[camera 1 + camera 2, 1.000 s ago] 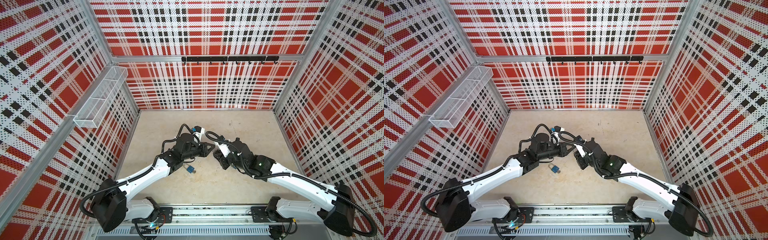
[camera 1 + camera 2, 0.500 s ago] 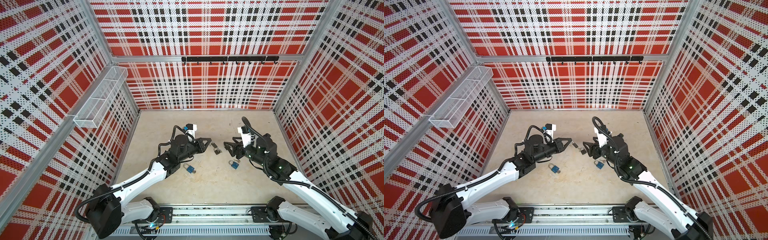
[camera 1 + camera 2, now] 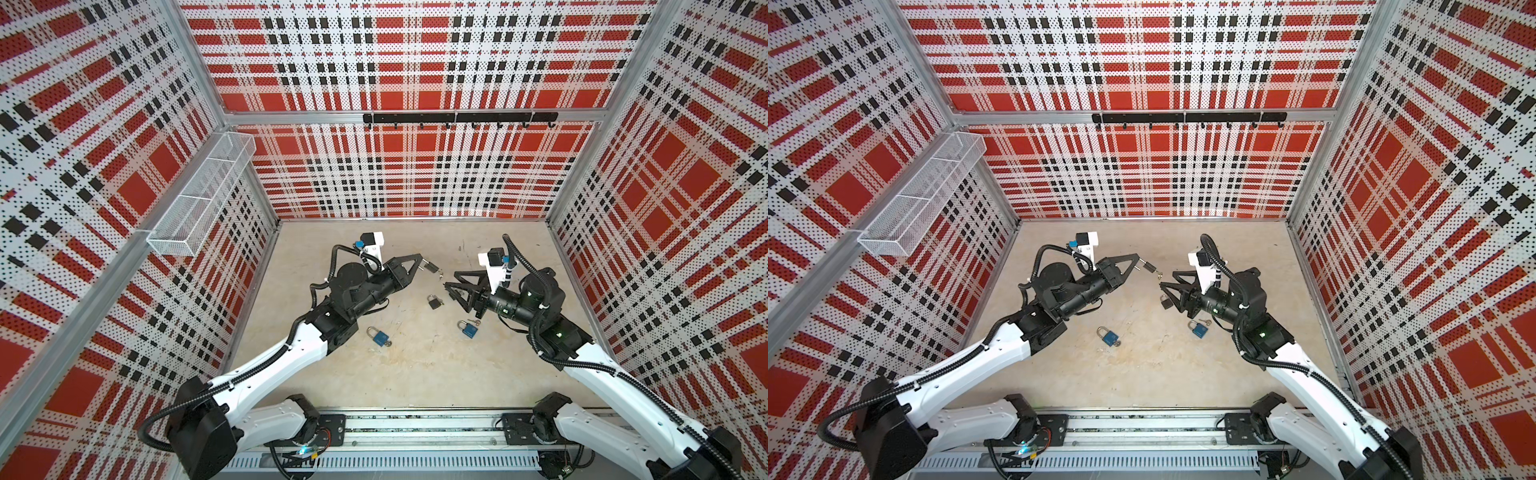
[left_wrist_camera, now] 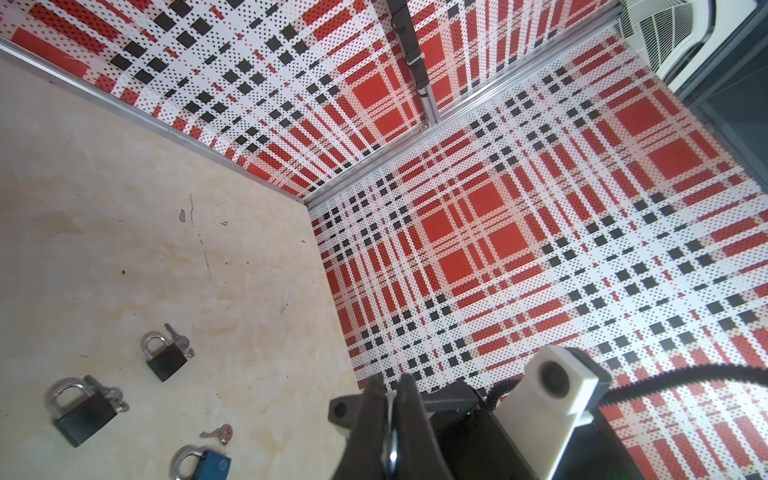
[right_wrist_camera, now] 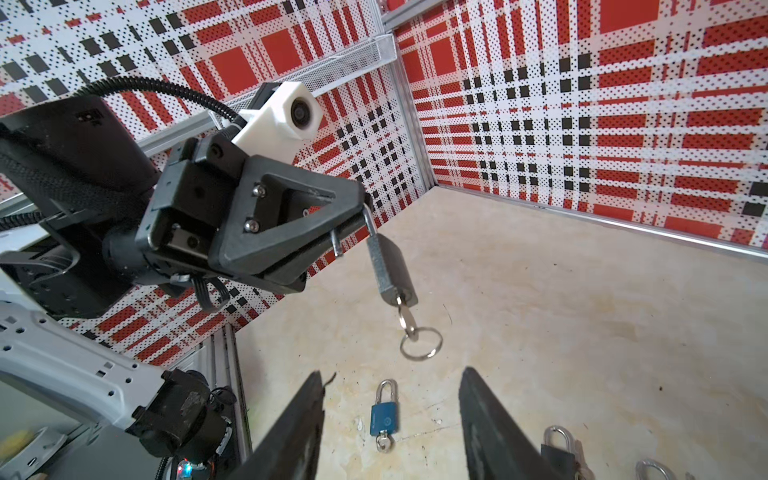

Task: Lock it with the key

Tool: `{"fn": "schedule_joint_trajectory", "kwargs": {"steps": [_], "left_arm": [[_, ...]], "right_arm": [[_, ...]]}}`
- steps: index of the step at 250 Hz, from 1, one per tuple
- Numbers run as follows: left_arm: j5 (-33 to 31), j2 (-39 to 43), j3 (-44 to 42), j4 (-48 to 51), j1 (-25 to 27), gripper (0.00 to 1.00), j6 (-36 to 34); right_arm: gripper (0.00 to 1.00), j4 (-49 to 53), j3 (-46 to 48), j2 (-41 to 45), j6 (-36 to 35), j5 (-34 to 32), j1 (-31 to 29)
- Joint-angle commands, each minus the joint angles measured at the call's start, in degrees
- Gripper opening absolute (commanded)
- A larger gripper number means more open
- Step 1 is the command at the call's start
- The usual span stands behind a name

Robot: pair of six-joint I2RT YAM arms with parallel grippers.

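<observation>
The arms have drawn apart. The left claw (image 3: pixel 419 258) stays clamped on the padlock (image 5: pixel 390 266) by its shackle (image 5: pixel 368 220), raised above mid-bench (image 3: pixel 415 374). The right claw (image 3: pixel 450 279) has backed off rightward, jaws apart, holding nothing. The key (image 5: pixel 405 318) hangs in the lock and the shackle looks unclosed, so locking seems unfinished.

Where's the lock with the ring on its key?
In the right wrist view, the grey padlock hangs by its shackle from the left end effector, between both arms.

**Tight Gap, Open Far Bench**

A hanging padlock (image 3: pixel 432 267) and key (image 5: pixel 406 319) fill the gap between left hand (image 3: pixel 419 258) and right hand (image 3: pixel 451 281). A black padlock (image 3: pixel 434 302), left blue padlock (image 3: pixel 379 336) and right blue padlock (image 3: pixel 468 329) litter the bench (image 3: pixel 415 374) middle; its far strip lies open.
</observation>
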State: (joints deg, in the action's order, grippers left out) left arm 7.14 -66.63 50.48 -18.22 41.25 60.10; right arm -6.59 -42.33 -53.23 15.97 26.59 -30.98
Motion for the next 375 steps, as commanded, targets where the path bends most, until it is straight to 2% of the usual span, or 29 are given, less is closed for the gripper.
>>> {"fn": "schedule_joint_trajectory", "kwargs": {"steps": [1,48,99,165,310,337,364,375], "left_arm": [[-0.5,0.9,2.6,-2.9,0.7,0.0,2.7],[-0.7,0.6,3.3,-2.9,1.5,0.0,3.6],[-0.5,0.3,4.0,-3.0,2.2,0.0,4.1],[-0.2,-0.1,4.5,-2.9,2.5,0.0,4.5],[0.1,-0.2,4.7,-3.3,2.5,0.0,4.8],[0.4,-0.3,4.8,-3.3,2.5,0.0,4.9],[0.6,-0.4,4.8,-3.4,2.6,0.0,5.1],[0.6,-0.4,4.8,-3.4,2.6,0.0,5.1]], "right_arm": [[0.54,-5.9,-2.2,-1.1,-2.7,2.2,0.2],[0.58,-8.4,-4.3,-4.3,-3.9,3.8,0.2],[0.57,-9.6,-6.5,-7.2,-4.9,4.6,0.2],[0.36,-10.6,-8.5,-9.4,-4.8,6.4,0.2],[0.2,-11.3,-9.6,-10.8,-4.4,6.9,0.2],[0.14,-11.4,-9.6,-10.9,-4.4,6.9,0.2],[0.0,-11.3,-9.7,-10.9,-4.5,7.1,0.3],[0.0,-11.4,-9.7,-10.9,-4.4,7.0,0.2]]}}
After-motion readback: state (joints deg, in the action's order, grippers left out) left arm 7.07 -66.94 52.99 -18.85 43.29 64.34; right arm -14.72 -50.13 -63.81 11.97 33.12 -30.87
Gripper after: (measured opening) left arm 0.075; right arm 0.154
